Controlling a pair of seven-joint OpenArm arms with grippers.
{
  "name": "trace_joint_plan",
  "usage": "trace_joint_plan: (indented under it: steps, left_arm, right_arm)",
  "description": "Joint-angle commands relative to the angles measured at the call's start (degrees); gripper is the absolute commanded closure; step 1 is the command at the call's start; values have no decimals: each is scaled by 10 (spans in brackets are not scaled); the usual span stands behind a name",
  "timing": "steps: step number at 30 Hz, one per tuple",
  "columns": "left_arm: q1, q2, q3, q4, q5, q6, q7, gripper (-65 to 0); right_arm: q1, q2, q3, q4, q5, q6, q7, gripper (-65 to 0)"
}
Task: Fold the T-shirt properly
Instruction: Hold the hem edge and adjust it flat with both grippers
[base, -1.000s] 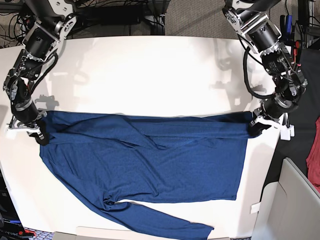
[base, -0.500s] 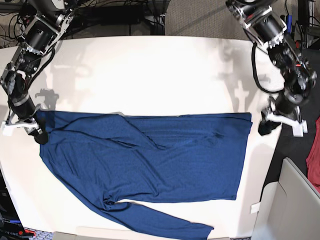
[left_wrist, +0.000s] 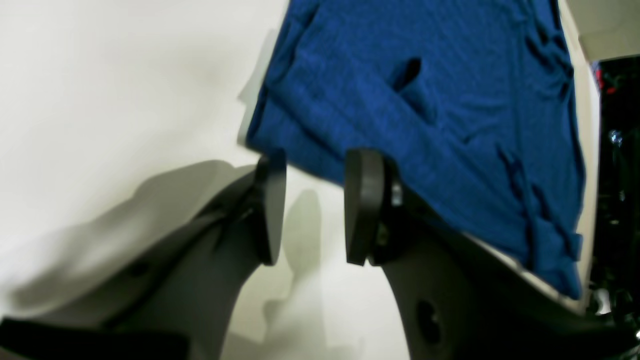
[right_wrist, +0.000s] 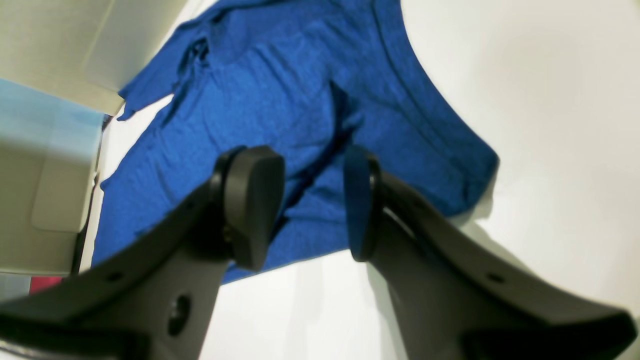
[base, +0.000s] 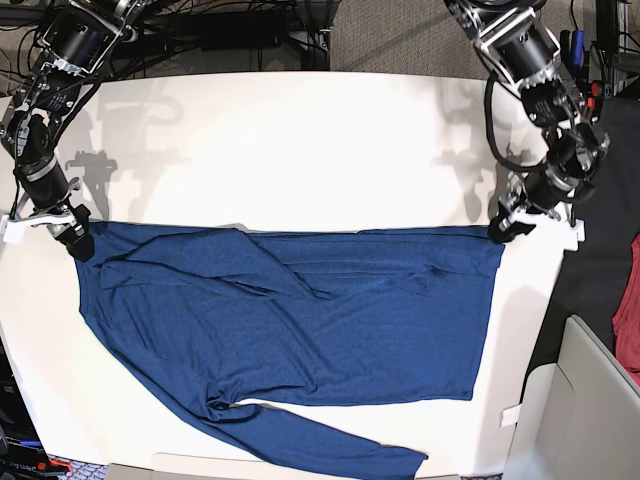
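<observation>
Left gripper (left_wrist: 312, 210) & right gripper (right_wrist: 310, 210): jaws apart, holding nothing, above T-shirt (base: 290, 320) corners near table (base: 300, 150) side edges. Both wrist views blurred.

Both grippers' fingers (left_wrist: 270, 210) (right_wrist: 252, 210) apart, empty.

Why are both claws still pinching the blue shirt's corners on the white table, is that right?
Not quite. Both wrist views show open claws with nothing between the pads: the left claw and right claw just hover by the T-shirt, which lies flat on the white table.
</observation>
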Motion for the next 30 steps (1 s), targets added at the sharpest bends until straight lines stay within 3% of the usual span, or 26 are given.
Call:
trace_joint_plan:
  steps: [1,14,22,30]
  left_arm:
    - [-12,-6,0,-2,-13,-3,-6,-198]
    - [-45,-5,0,-91,-13,-3,-35,-197]
    - [-32,-8,-4,-47,-16,-3,5,-196]
    - [-18,-9,-5,-21,-13,-3,6,-196]
  right_arm:
    - [9,10,2,11,13,6,12,-248]
    - [11,13,2,12,13,6,12,-248]
    - [11,14,2,11,13,6,14,-248]
    - [12,12,2,11,13,6,15,-248]
